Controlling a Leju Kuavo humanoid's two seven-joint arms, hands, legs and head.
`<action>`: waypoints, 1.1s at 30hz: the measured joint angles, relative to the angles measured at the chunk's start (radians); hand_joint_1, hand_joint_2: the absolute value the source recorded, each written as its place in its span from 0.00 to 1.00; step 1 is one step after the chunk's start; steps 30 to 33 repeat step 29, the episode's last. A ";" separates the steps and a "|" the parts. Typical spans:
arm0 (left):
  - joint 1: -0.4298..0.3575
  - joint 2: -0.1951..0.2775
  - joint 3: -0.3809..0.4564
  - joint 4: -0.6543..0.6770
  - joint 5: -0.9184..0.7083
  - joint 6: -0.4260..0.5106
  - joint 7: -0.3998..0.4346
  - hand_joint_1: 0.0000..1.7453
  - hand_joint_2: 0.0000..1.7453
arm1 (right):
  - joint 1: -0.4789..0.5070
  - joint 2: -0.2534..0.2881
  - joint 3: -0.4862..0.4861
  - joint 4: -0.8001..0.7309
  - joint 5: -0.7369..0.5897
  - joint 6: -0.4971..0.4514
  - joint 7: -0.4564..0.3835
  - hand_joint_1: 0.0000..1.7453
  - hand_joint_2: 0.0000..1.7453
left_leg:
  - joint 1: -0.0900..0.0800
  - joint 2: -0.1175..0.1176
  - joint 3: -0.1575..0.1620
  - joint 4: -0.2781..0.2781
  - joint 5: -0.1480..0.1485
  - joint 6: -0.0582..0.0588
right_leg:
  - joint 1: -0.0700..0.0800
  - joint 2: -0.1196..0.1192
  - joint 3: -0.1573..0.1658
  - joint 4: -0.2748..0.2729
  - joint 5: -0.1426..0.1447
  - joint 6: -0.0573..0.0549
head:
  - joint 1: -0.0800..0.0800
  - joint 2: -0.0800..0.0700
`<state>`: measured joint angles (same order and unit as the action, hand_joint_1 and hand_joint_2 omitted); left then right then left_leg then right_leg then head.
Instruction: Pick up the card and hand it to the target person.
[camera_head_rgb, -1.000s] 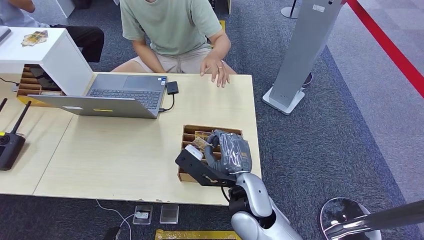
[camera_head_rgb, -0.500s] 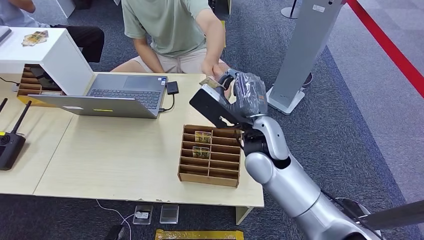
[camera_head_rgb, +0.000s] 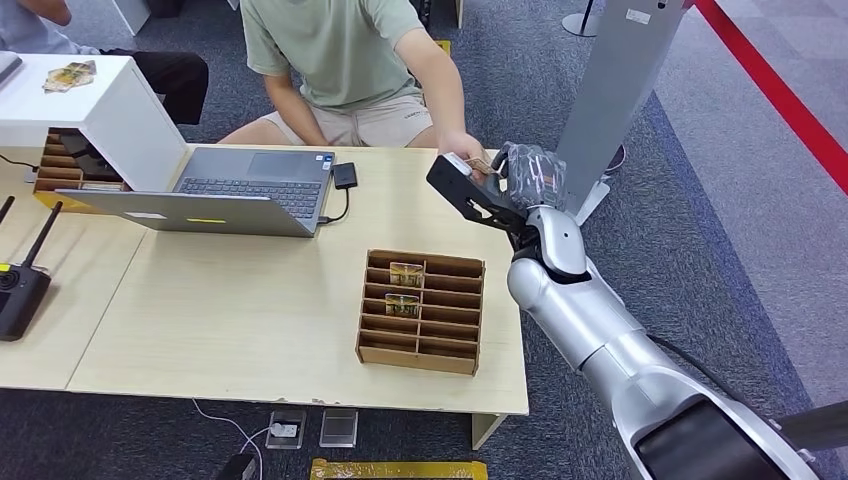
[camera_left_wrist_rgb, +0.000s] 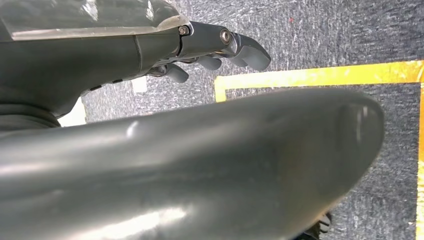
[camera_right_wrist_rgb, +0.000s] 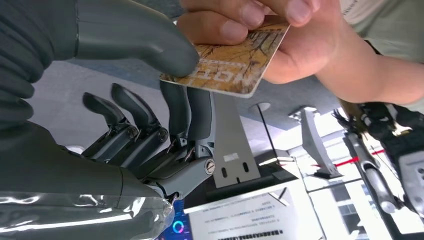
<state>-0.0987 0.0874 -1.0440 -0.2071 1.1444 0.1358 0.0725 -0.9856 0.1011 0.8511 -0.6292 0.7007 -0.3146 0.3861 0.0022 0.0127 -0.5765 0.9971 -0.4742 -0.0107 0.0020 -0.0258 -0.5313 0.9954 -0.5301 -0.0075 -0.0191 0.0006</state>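
While the card (camera_right_wrist_rgb: 235, 65) is pinched between the thick grey thumb and dark fingers of the right hand (camera_head_rgb: 508, 178), it is also gripped at its far end by the person's hand (camera_right_wrist_rgb: 280, 35); so it is held from both sides, up above the far right corner of the table (camera_head_rgb: 250, 310); the card is flat, rectangular, with a golden-brown printed face and rounded corners. The right hand is covered in grey ribbed material with a clear plastic wrap over the back; the silver arm is stretched across the table's right edge. The left hand (camera_left_wrist_rgb: 215, 47) is seen over dark speckled carpet with yellow floor tape (camera_left_wrist_rgb: 320, 75); its fingers are curled in loosely, with nothing seen in them; whether it is fully closed cannot be told. One person in a pale green shirt (camera_head_rgb: 330, 50) is seated at the far side; part of a second person is seen at the far left corner. On the light wood table: one brown cardboard divider box (camera_head_rgb: 420, 310) with many slots, in which two cards (camera_head_rgb: 404, 288) are left; one open grey laptop (camera_head_rgb: 215, 190); one small black adapter (camera_head_rgb: 345, 175) on a cable; one white box (camera_head_rgb: 90, 110); one black device with two antennas (camera_head_rgb: 20, 285). A grey metal stand (camera_head_rgb: 610, 100) is placed just beyond the table's right corner, close behind the handover; a red barrier belt is stretched above the floor.
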 joint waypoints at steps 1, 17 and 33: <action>0.000 0.000 -0.003 0.000 -0.005 -0.004 0.001 0.00 0.00 | 0.000 0.002 0.000 0.018 0.000 -0.001 -0.001 0.00 1.00 | 0.000 0.000 0.000 0.000 0.000 0.000 | 0.000 0.000 0.000 0.000 0.000 0.000 | 0.000 0.000; -0.012 0.000 -0.031 0.000 -0.014 0.011 -0.007 0.00 0.00 | 0.003 -0.025 -0.022 0.017 -0.077 -0.082 -0.086 0.00 1.00 | 0.000 0.001 0.000 0.000 0.000 0.000 | 0.000 0.001 -0.001 0.000 0.000 0.000 | 0.000 0.000; 0.000 0.000 -0.033 0.000 0.048 0.036 -0.010 0.00 0.00 | 0.288 -0.151 -0.085 -0.535 -0.348 -0.023 -0.148 0.00 1.00 | 0.000 0.001 0.000 0.000 0.000 0.000 | 0.000 0.001 -0.001 -0.001 0.000 0.000 | 0.000 0.000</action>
